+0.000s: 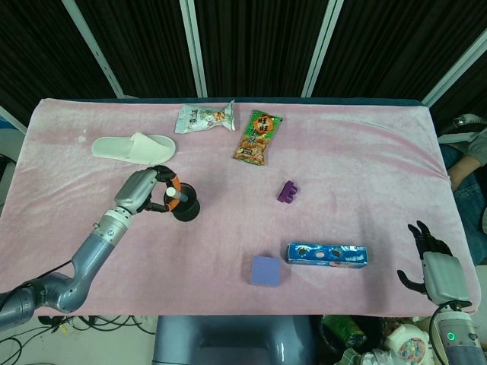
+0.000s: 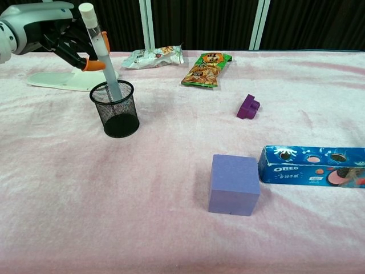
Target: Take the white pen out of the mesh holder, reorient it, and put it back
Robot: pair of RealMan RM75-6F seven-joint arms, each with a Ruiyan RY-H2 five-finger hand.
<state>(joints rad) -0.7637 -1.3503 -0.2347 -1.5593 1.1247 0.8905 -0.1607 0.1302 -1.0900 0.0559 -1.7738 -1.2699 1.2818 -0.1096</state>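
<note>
The white pen (image 2: 101, 57) stands tilted with its lower end inside the black mesh holder (image 2: 116, 109) and its cap up to the left. My left hand (image 2: 68, 35) pinches the pen's upper part between orange-tipped fingers, just above and left of the holder. In the head view the same left hand (image 1: 148, 192) sits against the left side of the holder (image 1: 186, 207), with the pen (image 1: 174, 196) over its rim. My right hand (image 1: 431, 262) hangs at the table's near right corner, fingers apart, holding nothing.
A white slipper (image 1: 133, 147) lies behind the holder. Two snack bags (image 1: 205, 118) (image 1: 258, 137) lie at the back. A purple toy (image 1: 288, 191), a purple cube (image 1: 265, 270) and a blue Oreo box (image 1: 327, 254) sit to the right on the pink cloth.
</note>
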